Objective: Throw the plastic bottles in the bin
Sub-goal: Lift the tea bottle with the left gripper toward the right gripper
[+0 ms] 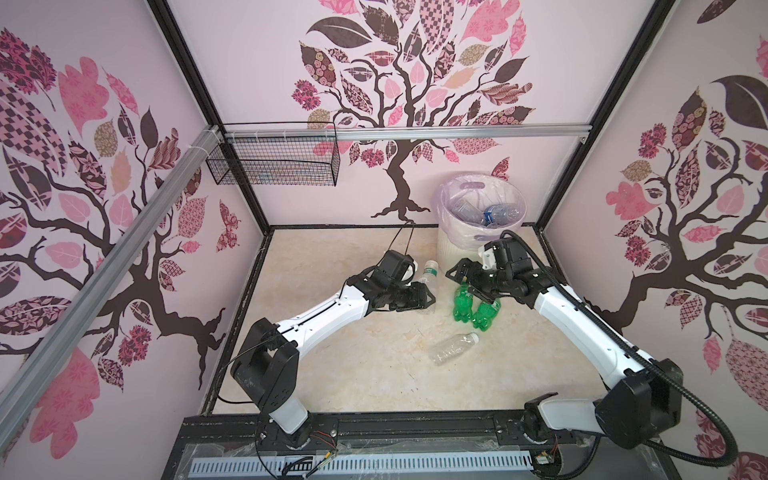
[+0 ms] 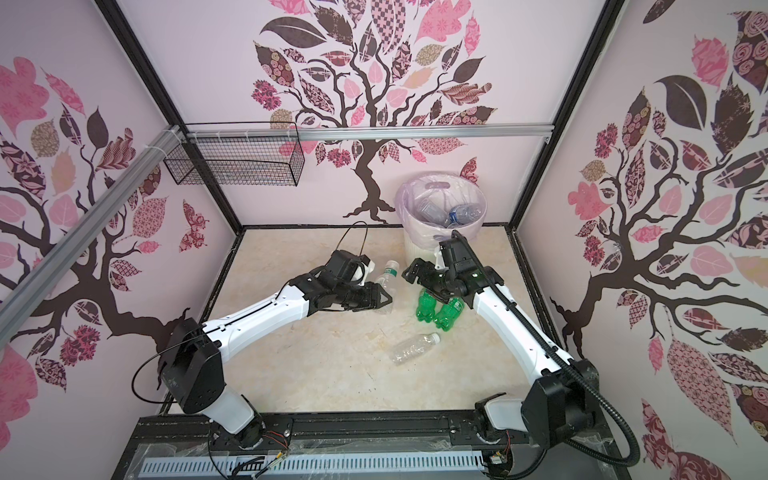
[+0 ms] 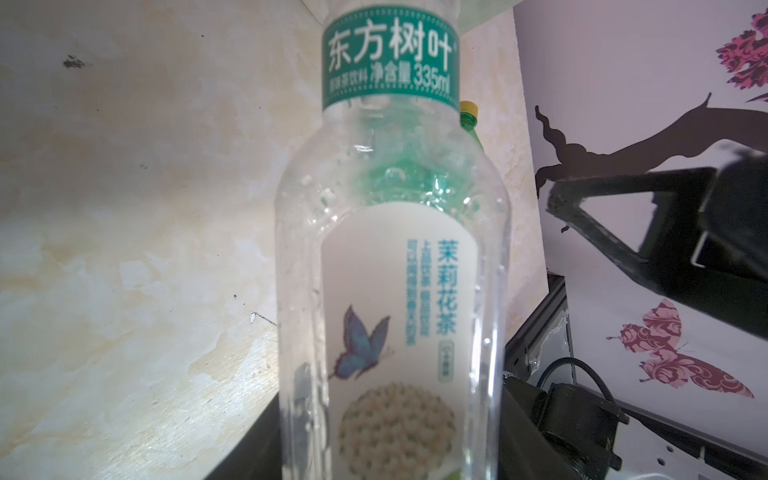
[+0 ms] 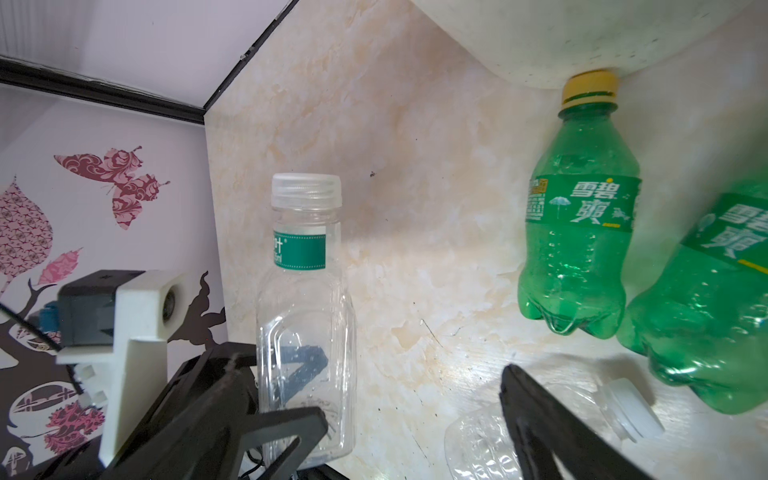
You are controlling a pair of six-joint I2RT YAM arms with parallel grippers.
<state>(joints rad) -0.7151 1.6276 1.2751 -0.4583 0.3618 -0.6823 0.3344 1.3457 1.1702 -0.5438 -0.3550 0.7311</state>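
Holding: left pincer (image 1: 426, 300) pinches the jasmine tea bottle (image 1: 429, 272) low on its body, cap pointing far, probably so the bottle can be swung up over the rim.
Hovering: right pincer (image 1: 467, 283) is spread wide above two green Sprite bottles (image 1: 463, 309), apparently moving in to take the tea bottle.
Loose: crumpled clear bottle (image 1: 455, 349) lies nearer, alone.
Bin (image 1: 446, 251): far right, just beyond both pincers, bagged, several bottles inside; one Sprite cap rests against its foot.
Tabletop (image 1: 332, 353): beige, marbled, scuffed.
Room: pink tree-print walls; black wire basket (image 1: 282, 166) hangs far left.
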